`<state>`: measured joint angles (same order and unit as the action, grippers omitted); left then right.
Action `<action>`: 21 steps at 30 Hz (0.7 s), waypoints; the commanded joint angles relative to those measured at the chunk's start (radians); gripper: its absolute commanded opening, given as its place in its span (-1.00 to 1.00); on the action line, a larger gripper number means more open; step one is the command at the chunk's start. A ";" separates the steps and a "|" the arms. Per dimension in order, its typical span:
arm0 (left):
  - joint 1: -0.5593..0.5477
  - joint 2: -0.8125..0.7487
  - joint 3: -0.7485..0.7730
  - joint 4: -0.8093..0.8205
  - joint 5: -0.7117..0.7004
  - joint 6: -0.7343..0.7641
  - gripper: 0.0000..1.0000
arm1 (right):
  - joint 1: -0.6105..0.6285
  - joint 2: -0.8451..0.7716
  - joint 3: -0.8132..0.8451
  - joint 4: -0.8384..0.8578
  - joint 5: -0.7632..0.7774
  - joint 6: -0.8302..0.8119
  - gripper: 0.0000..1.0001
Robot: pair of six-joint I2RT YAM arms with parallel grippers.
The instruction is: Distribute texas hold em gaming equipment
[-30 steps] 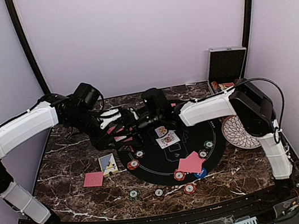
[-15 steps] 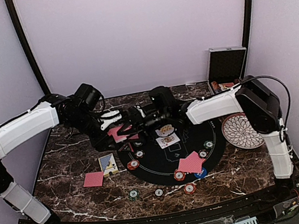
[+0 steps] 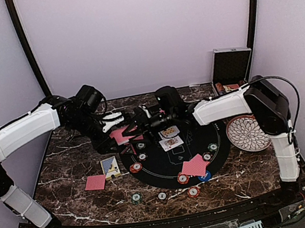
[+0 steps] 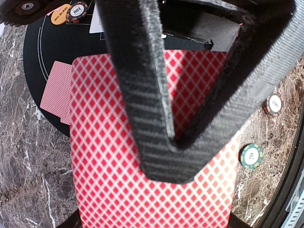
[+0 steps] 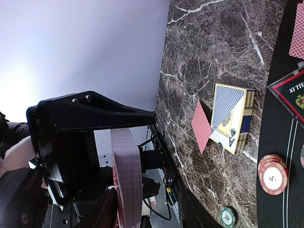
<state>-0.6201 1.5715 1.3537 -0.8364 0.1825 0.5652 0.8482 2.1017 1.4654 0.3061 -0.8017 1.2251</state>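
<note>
My left gripper (image 3: 119, 132) is shut on a deck of red-backed playing cards (image 4: 118, 156), held above the back left rim of the round black mat (image 3: 167, 164). Seen from the right wrist, the deck (image 5: 126, 180) stands edge-on between my right gripper's (image 5: 145, 202) spread fingers; one finger lies against it and the other stands clear, so this gripper is open. Two face-up cards (image 3: 170, 137) and several red-backed cards (image 3: 193, 165) lie on the mat. Another red-backed card (image 3: 95, 182) lies on the marble at left. Striped chips (image 3: 135, 167) and a blue button (image 3: 205, 176) ring the mat's front.
A blue and yellow card box (image 3: 110, 167) lies left of the mat. The white patterned plate (image 3: 245, 133) sits at right, and the open black case (image 3: 230, 69) stands in the back right corner. An orange button (image 4: 61, 14) lies at the back of the mat and several chips (image 3: 162, 196) lie near the front.
The right arm has shifted slightly rightward along the back of the table and its jaws have narrowed around the deck. The left gripper keeps the deck almost still.
</note>
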 commanded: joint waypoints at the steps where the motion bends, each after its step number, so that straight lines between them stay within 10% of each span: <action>1: 0.002 -0.043 -0.006 0.010 0.009 0.005 -1.00 | -0.008 -0.045 -0.014 0.004 0.010 -0.004 -0.19; 21: 0.001 -0.051 -0.024 0.019 -0.004 0.008 -1.00 | -0.025 -0.140 -0.060 -0.042 0.019 -0.020 -0.96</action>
<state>-0.6201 1.5684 1.3396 -0.8310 0.1768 0.5652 0.8341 2.0102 1.4204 0.2733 -0.7860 1.2198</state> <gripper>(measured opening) 0.676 0.043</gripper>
